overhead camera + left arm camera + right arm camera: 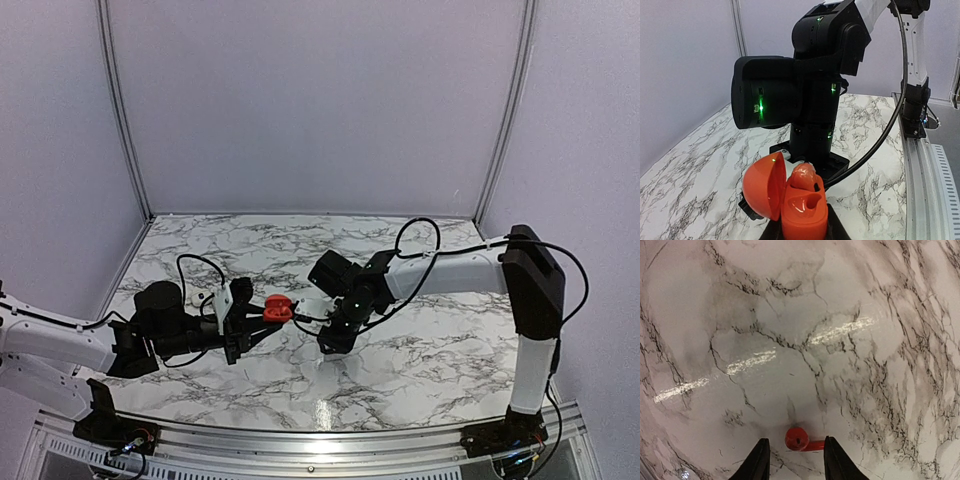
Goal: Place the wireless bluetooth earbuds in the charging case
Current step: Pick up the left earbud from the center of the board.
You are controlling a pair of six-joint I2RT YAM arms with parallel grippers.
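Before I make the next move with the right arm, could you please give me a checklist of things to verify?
1. Charging case clamped by the left gripper: ok, jaws shut on it.
2. Lid open: ok.
3. First earbud in the case: ok, though whether it is fully seated, cannot tell.
4. Second well free: ok, empty.
5. Second earbud between the jaws of the right gripper: ok, it lies on the table with the jaws open around it.
6. Grip on that earbud: not ok, not yet closed.
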